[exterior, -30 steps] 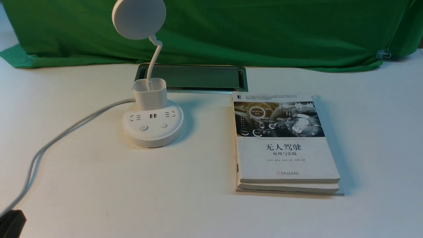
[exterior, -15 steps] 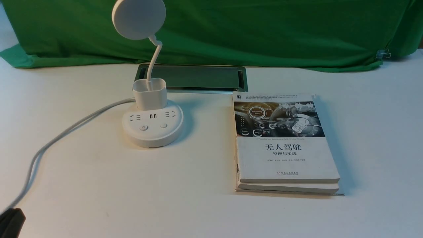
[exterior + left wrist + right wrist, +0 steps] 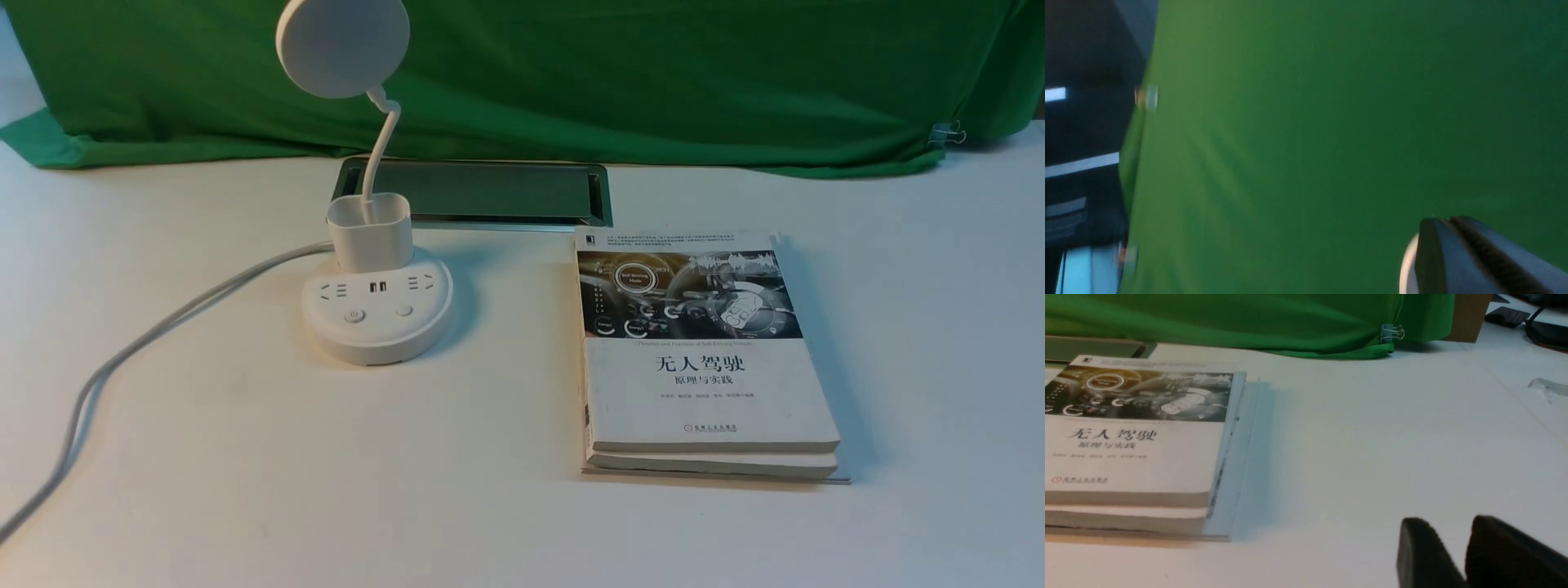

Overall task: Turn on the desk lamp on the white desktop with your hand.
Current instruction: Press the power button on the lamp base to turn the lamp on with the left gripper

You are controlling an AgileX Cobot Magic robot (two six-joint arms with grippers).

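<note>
Two grippers noted: left gripper (image 3: 1447,219) together, right gripper (image 3: 1449,519) slightly apart, both well apart from the lamp (image 3: 374,327) on the desk (image 3: 269,457).

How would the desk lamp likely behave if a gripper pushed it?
The desk lamp would probably slide rather than tip at a low push, given its wide round base. Pushed high, it might bend or sway, since the neck is thin beneath a broad disc head. The attached cord could tug a little.
</note>
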